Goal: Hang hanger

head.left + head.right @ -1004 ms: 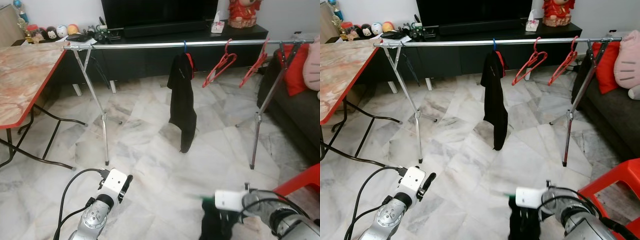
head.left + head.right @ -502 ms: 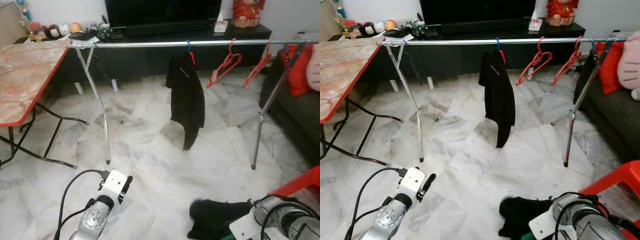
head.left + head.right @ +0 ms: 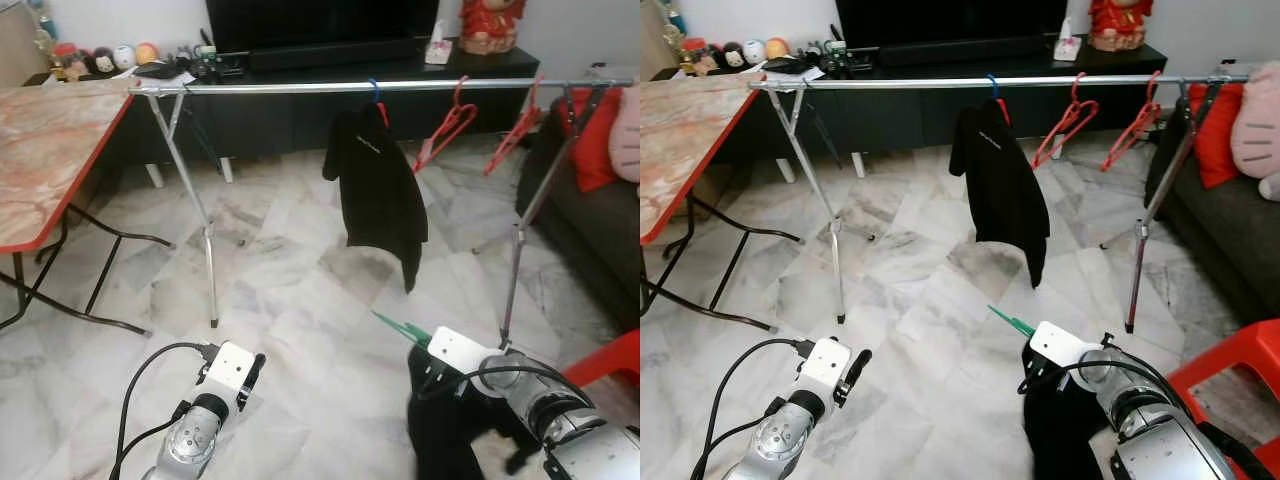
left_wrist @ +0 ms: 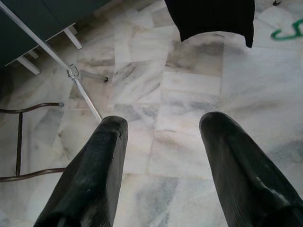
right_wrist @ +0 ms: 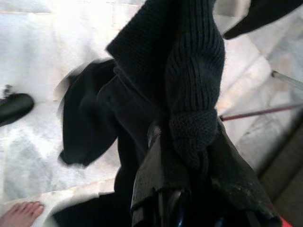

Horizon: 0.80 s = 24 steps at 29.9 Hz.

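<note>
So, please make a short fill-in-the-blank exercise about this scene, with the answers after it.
1. The empty hangers on the rail are ____ in colour.
2. The garment hanging on the rail is ____.
3. The right gripper is shut on a dark ____ cloth.
4. The left gripper is ____, above the marble floor.

Answers: red; black; knitted; open

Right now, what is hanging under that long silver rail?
Under the silver rail hang a black garment on a hanger and two bare red hangers. The garment covers most of its own hanger, so only the hook shows. Marble floor lies below.
</note>
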Tool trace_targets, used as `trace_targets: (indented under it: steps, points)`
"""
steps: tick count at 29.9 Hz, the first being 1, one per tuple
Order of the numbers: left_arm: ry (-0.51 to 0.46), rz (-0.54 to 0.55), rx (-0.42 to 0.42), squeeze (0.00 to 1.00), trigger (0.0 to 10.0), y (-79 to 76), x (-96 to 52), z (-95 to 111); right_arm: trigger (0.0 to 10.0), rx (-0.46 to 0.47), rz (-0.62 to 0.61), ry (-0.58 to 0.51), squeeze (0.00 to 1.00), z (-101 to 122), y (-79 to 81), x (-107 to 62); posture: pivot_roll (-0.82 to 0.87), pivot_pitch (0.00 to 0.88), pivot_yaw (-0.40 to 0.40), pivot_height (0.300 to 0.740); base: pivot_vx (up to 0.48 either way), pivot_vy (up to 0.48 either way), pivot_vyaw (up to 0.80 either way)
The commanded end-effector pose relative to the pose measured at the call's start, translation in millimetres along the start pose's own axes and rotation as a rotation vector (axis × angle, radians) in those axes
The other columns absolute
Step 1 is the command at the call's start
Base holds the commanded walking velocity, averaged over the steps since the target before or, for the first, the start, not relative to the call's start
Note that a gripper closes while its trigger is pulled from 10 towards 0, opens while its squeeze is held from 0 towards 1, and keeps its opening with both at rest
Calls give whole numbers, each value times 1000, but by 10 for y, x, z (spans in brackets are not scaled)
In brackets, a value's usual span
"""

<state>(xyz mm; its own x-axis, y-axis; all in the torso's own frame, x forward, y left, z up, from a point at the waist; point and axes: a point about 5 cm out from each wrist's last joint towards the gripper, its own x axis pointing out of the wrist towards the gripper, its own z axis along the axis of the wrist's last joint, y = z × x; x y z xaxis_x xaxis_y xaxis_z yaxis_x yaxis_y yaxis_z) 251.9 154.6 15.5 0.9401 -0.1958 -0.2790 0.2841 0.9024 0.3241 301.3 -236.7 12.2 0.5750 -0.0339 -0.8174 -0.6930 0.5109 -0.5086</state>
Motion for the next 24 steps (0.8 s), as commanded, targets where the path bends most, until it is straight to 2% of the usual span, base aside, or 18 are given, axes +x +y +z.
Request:
trace_targets:
  steps: [1,4,5,8,10,11,13,14,17,19,21,24]
  points:
    - [8,1,-19,0,10000,38,-24,-9,0,-11,18,-48,0,140,-29,-5,-157,38,6,740,0,0,0]
    - [-7,0,-75,0,10000,70,-20,27,0,-57,71,-89,0,267,-27,-14,-163,40,8,740,0,0,0]
    - [-21,-8,-103,0,10000,82,-12,59,0,-103,101,-117,0,340,-27,-23,-164,41,9,740,0,0,0]
    - [-57,-34,-202,0,10000,110,13,159,0,-163,119,-159,0,494,-95,-59,-168,40,7,740,0,0,0]
    - [-69,-51,-250,0,10000,114,24,204,0,-146,105,-189,0,590,-153,-83,-169,39,4,740,0,0,0]
    - [-81,-70,-303,0,10000,114,36,254,0,-128,81,-221,0,702,-224,-113,-170,37,4,740,0,0,0]
    - [-90,-117,-358,0,10000,79,45,316,0,-116,50,-270,0,878,-318,-166,-166,34,3,740,0,0,0]
    - [-83,-157,-374,0,10000,39,45,340,0,-105,33,-313,0,1023,-385,-215,-166,34,4,740,0,0,0]
    - [-63,-195,-406,0,10000,-12,41,345,0,-104,10,-369,0,1212,-468,-288,-168,31,5,740,0,0,0]
    - [-62,-199,-411,0,10000,-12,38,347,0,-104,10,-372,0,1222,-473,-293,-168,31,5,740,0,0,0]
    - [-68,-182,-454,0,10000,-9,51,372,0,-71,-7,-450,0,1452,-558,-393,-171,29,5,740,0,0,0]
    - [-64,-187,-465,0,10000,-3,45,381,0,-66,-8,-458,0,1479,-568,-406,-171,29,5,740,0,0,0]
